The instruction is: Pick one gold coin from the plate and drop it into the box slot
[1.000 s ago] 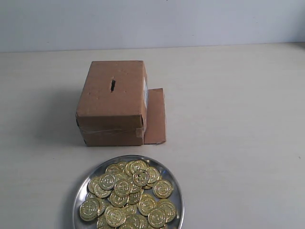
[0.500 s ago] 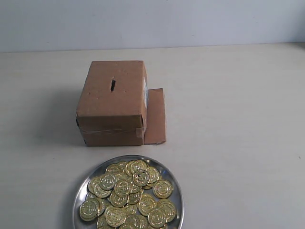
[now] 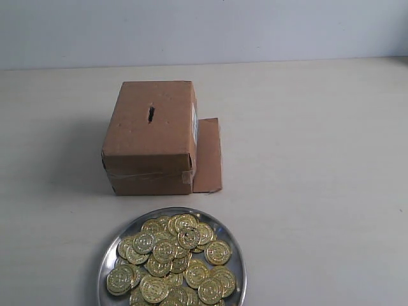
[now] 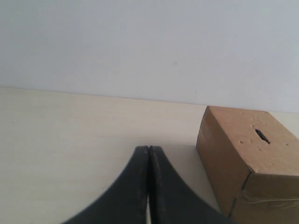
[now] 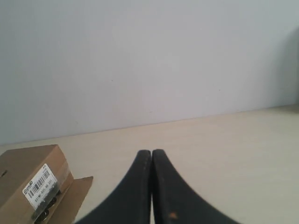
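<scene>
A round silver plate (image 3: 228,237) heaped with several gold coins (image 3: 172,258) sits at the near edge of the exterior view. Behind it stands the brown cardboard box (image 3: 151,137), its dark slot (image 3: 151,114) cut in the top face. The box (image 4: 252,163) and its slot (image 4: 262,136) also show in the left wrist view, off to one side of my left gripper (image 4: 148,148), which is shut on nothing. My right gripper (image 5: 152,151) is shut and empty too, with the box's white label (image 5: 38,184) to its side. Neither arm appears in the exterior view.
A loose cardboard flap (image 3: 208,155) lies flat on the pale tabletop (image 3: 319,159) against the box's right side. A plain light wall (image 3: 204,29) closes off the far edge of the table.
</scene>
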